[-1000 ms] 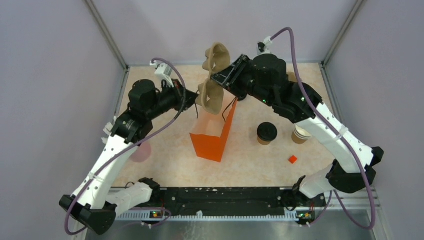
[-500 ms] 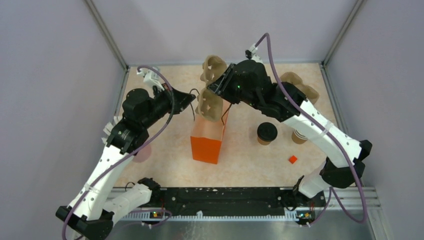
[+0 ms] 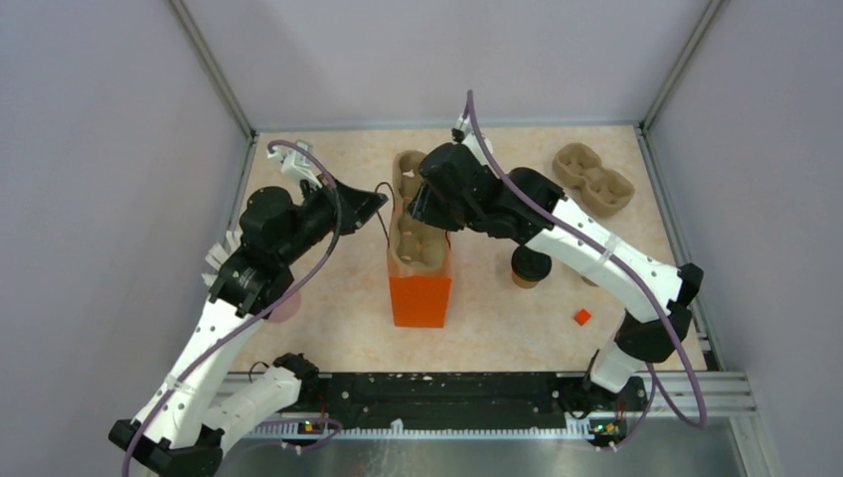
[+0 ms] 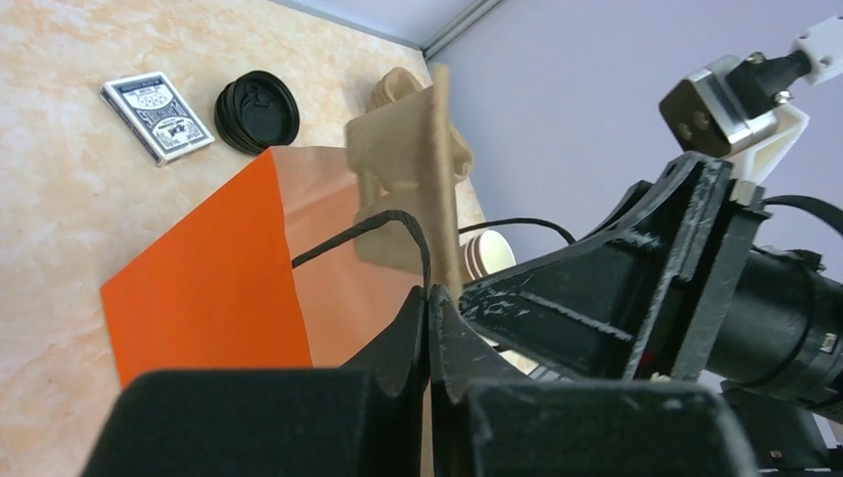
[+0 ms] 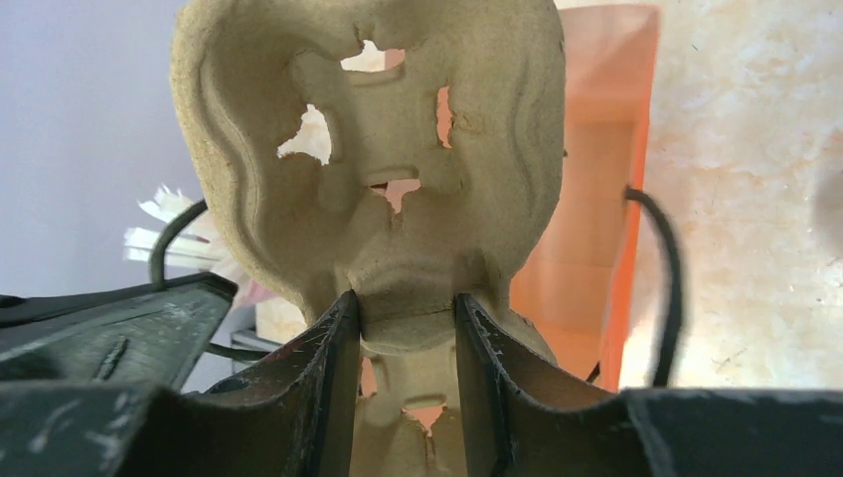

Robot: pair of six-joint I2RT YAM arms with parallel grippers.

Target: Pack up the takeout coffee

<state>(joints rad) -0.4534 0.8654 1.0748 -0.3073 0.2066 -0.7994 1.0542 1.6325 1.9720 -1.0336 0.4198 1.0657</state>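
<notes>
Your right gripper [image 5: 408, 323] is clamped at a narrow gap on the middle rib of the brown moulded-pulp two-cup carrier [image 3: 411, 177]. The carrier is held hollow side up at the mouth of the upright orange paper bag [image 3: 420, 301], while your left gripper [image 4: 428, 298] is pinched fully closed on the bag's black cord handle [image 4: 348, 235] at the bag's 10 o'clock side. The takeout coffee [image 3: 530, 264], a small tan paper cup with its black lid on, stands on the tabletop [image 3: 328, 328] at 3 o'clock from the bag, apart from it and partly hidden under your right arm; a second pulp carrier [image 3: 593, 179] lies well apart at 2 o'clock.
</notes>
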